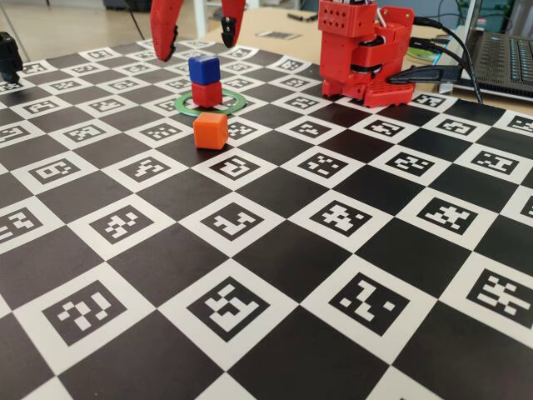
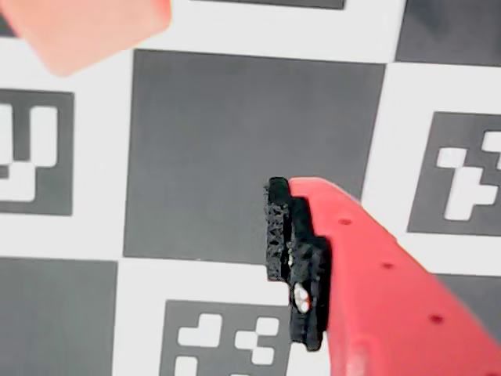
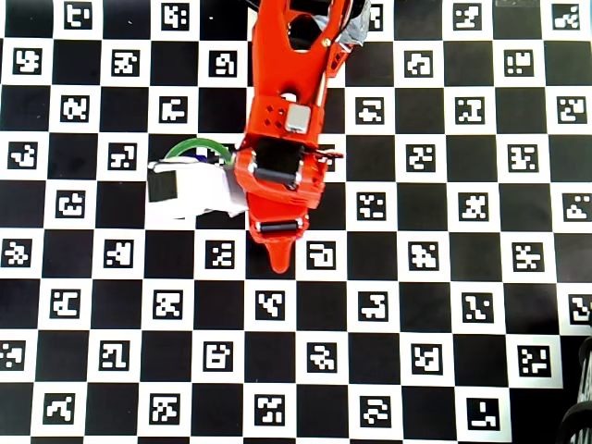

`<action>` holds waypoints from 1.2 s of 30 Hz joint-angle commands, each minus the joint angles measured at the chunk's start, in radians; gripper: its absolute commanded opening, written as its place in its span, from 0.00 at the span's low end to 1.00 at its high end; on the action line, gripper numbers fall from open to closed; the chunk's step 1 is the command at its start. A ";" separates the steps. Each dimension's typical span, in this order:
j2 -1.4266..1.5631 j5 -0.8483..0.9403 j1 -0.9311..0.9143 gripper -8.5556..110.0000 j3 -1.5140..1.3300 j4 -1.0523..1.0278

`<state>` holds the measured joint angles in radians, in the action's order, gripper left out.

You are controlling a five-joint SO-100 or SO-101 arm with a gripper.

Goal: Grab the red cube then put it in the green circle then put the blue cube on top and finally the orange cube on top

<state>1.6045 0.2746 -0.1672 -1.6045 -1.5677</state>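
Fixed view showed the red cube (image 1: 206, 94) sitting inside the green circle (image 1: 236, 103) with the blue cube (image 1: 203, 68) stacked squarely on top. The orange cube (image 1: 211, 131) rested on the checkered table (image 1: 275, 275) just in front of the ring, apart from the stack. Above the stack hung the claw (image 1: 196, 35), spread wide and empty, one finger on each side. Behind it stood the red arm base (image 1: 365, 52), with a laptop (image 1: 505, 60) at the right edge.

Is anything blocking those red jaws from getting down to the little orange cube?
Nothing visible. In the fixed view the open gripper hangs above the board; the small matte orange cube sits alone beside the blue cube stacked on the red cube.
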 commanded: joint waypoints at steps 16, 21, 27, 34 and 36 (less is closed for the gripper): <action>-0.071 0.035 -0.026 0.47 -0.259 0.354; -0.104 0.048 -0.043 0.47 -0.279 0.416; -0.127 0.064 -0.048 0.47 -0.288 0.456; -0.133 0.117 -0.046 0.47 -0.295 0.486; -0.133 0.143 -0.046 0.47 -0.295 0.494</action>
<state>1.4435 0.3896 -0.2071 -1.9067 -1.0845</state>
